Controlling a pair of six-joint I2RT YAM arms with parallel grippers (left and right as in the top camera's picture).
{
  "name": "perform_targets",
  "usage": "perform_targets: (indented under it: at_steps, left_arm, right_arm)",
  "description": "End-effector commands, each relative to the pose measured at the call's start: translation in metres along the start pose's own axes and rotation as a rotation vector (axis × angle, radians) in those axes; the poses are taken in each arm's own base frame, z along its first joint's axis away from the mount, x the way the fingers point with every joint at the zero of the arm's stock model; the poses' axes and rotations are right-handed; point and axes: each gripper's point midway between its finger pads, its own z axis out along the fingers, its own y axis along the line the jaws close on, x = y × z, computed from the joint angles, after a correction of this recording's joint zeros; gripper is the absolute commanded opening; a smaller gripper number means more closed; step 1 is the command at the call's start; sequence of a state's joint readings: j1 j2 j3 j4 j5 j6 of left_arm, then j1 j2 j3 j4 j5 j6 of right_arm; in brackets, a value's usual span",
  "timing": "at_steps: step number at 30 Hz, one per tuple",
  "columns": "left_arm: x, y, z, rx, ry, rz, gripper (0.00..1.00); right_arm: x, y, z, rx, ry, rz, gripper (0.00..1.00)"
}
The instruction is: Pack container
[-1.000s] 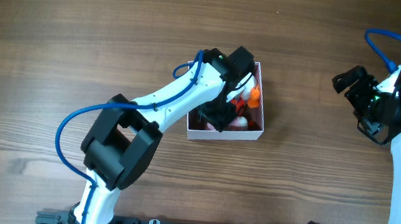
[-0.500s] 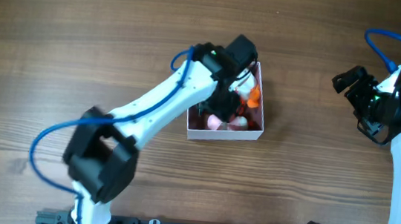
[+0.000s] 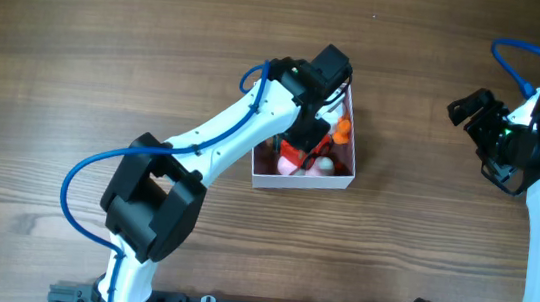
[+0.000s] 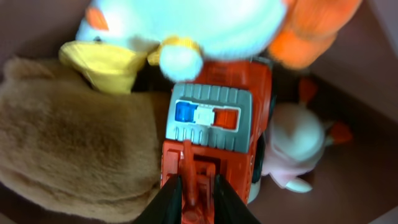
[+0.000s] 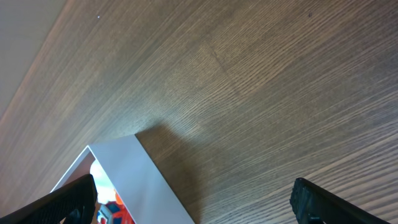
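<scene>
The container (image 3: pixel 304 183), a small white-walled box with a pink inside, stands mid-table and is full of toys. My left gripper (image 3: pixel 303 140) reaches down into it. In the left wrist view, that gripper (image 4: pixel 198 200) is shut on the raised red part at the back of a red toy fire truck (image 4: pixel 214 121). Around the truck lie a brown plush (image 4: pixel 74 155), a white duck plush (image 4: pixel 186 25) and a pink-white toy (image 4: pixel 295 140). My right gripper (image 3: pixel 482 138) hovers open at the far right, holding nothing. The right wrist view catches the container's white wall (image 5: pixel 134 168).
Bare wooden table (image 3: pixel 110 44) surrounds the container on all sides. An orange plush (image 4: pixel 317 25) sits against the middle of the container's right wall. The left arm's blue cable (image 3: pixel 81 176) loops out over the table to the left.
The left gripper's jaws have closed onto the red truck inside the container, and the left arm has shifted a little. The right arm has not moved.
</scene>
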State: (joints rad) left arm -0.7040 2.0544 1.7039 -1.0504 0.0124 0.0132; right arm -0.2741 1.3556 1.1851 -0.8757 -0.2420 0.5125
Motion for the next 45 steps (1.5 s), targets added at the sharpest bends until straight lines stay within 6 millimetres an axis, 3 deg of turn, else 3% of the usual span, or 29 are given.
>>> perform_targets:
  at_steps: [1, 6, 10, 12, 14, 16, 18, 22, 26, 29, 35, 39, 42, 45]
  left_arm:
    - [0.011, -0.002, 0.016, 0.017, 0.068, -0.002, 0.21]
    - [0.017, -0.002, 0.015, 0.016, 0.089, -0.002, 0.23]
    - [0.025, -0.002, 0.001, 0.015, 0.106, -0.003, 0.26]
    - [0.022, -0.001, -0.015, 0.013, 0.069, -0.002, 0.49]
    - [0.017, 0.002, -0.034, -0.005, 0.012, -0.001, 0.57]
    - [0.010, 0.005, -0.059, -0.026, -0.066, -0.001, 0.68]
    - [0.006, 0.010, -0.090, -0.051, -0.144, -0.003, 0.71]
    - [0.008, 0.029, -0.156, -0.096, -0.313, -0.099, 1.00]
    - [0.024, 0.067, -0.220, -0.092, -0.482, -0.333, 1.00]
    - [0.051, 0.098, -0.277, -0.121, -0.635, -0.437, 1.00]
    - [0.066, 0.096, -0.301, -0.121, -0.702, -0.441, 1.00]
    - [0.098, 0.093, -0.280, -0.145, -0.540, -0.420, 1.00]
    - [0.094, 0.102, -0.284, -0.192, -0.565, -0.426, 1.00]
    - [0.090, 0.124, -0.310, -0.283, -0.695, -0.477, 1.00]
  right_arm:
    - [-0.002, -0.001, -0.003, 0.008, -0.018, 0.008, 1.00]
    - [-0.002, -0.001, -0.003, 0.008, -0.018, 0.008, 1.00]
    - [-0.002, -0.001, -0.003, 0.008, -0.018, 0.008, 0.99]
    - [-0.002, -0.001, -0.003, 0.008, -0.018, 0.008, 1.00]
    - [-0.002, -0.001, -0.003, 0.008, -0.018, 0.008, 0.99]
    - [-0.002, -0.001, -0.003, 0.008, -0.018, 0.008, 1.00]
    - [-0.002, -0.001, -0.003, 0.008, -0.018, 0.008, 0.99]
    - [-0.002, -0.001, -0.003, 0.008, -0.018, 0.008, 1.00]
    - [-0.002, -0.001, -0.003, 0.008, -0.018, 0.008, 1.00]
    - [-0.002, -0.001, -0.003, 0.008, -0.018, 0.008, 1.00]
    - [-0.002, -0.001, -0.003, 0.008, -0.018, 0.008, 1.00]
    - [-0.002, -0.001, -0.003, 0.008, -0.018, 0.008, 1.00]
    - [-0.002, -0.001, -0.003, 0.008, -0.018, 0.008, 1.00]
    - [-0.002, -0.001, -0.003, 0.008, -0.018, 0.008, 1.00]
